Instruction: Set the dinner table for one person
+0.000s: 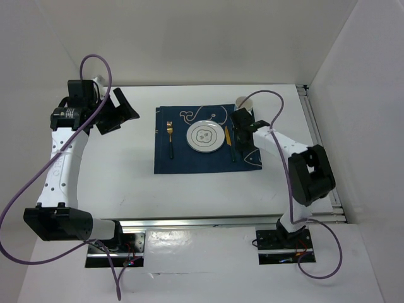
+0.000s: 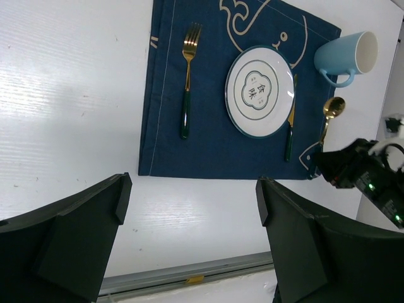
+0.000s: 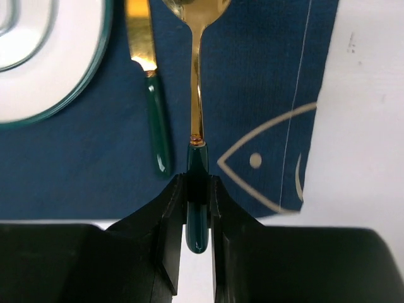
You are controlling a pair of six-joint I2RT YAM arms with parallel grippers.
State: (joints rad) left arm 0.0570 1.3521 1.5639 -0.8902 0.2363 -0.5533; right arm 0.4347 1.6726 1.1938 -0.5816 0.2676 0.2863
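On the white dinner table (image 1: 120,183) lies a navy fish-print placemat (image 1: 183,161). On it are a white plate (image 1: 204,136), a gold fork with a green handle (image 1: 170,136) to its left and a knife (image 1: 228,142) to its right. My right gripper (image 3: 197,189) is shut on the green handle of a gold spoon (image 3: 197,95), which lies parallel to the knife (image 3: 148,95) on its right, over the mat. I cannot tell whether the spoon touches the mat. My left gripper (image 2: 189,202) is open and empty, high over the table's far left (image 1: 117,110).
A light blue mug (image 2: 344,57) stands at the mat's far right corner, close behind the right gripper (image 1: 242,129). Metal rails run along the table's near edge (image 1: 208,221) and right edge (image 1: 319,145). White walls enclose the table at the back and right.
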